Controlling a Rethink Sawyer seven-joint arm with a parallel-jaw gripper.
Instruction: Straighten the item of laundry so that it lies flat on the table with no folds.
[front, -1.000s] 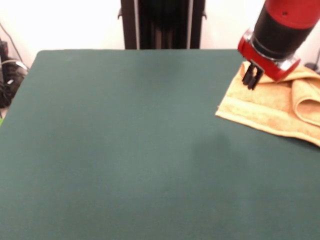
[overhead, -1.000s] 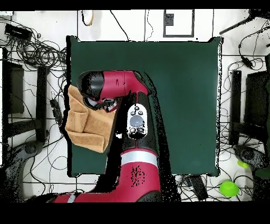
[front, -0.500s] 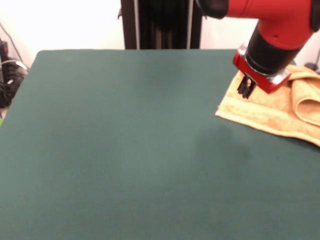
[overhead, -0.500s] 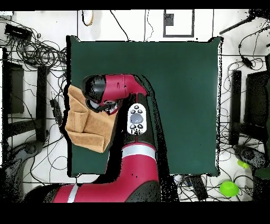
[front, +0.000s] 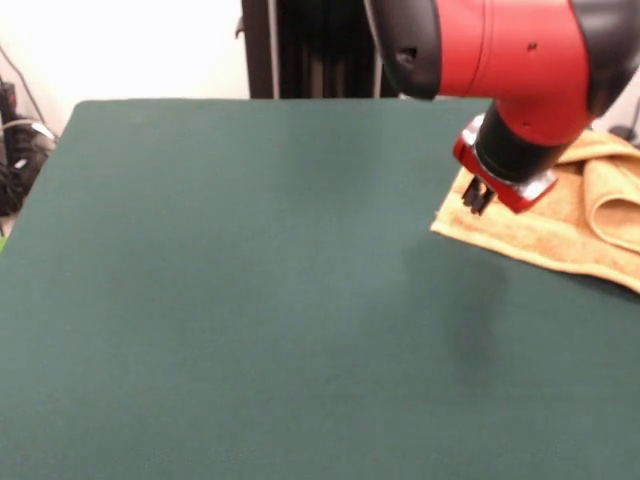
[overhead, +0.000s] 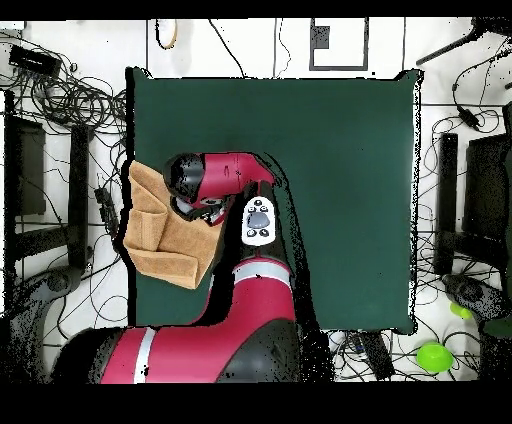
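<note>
The item of laundry (front: 560, 225) is an orange-tan towel at the right side of the green table (front: 250, 280). Its right part is doubled over in a thick fold (front: 615, 205), and it runs out of the picture there. My gripper (front: 477, 197) hangs at the towel's left edge, near its near left corner, and whether it touches the cloth is not clear. In the overhead view the towel (overhead: 160, 240) lies at the left edge of the table (overhead: 340, 180), partly overhanging it. The red wrist (overhead: 215, 175) covers the towel's right side there.
The arm's red and black body (front: 500, 45) fills the top right of the front view. Cables and dark gear (front: 15, 150) lie beyond the table's left edge. In the overhead view, cables (overhead: 60, 100) and stands surround the table.
The arm has come down over the table. The gripper slid from above the towel's far edge to its left edge. The towel has not moved.
</note>
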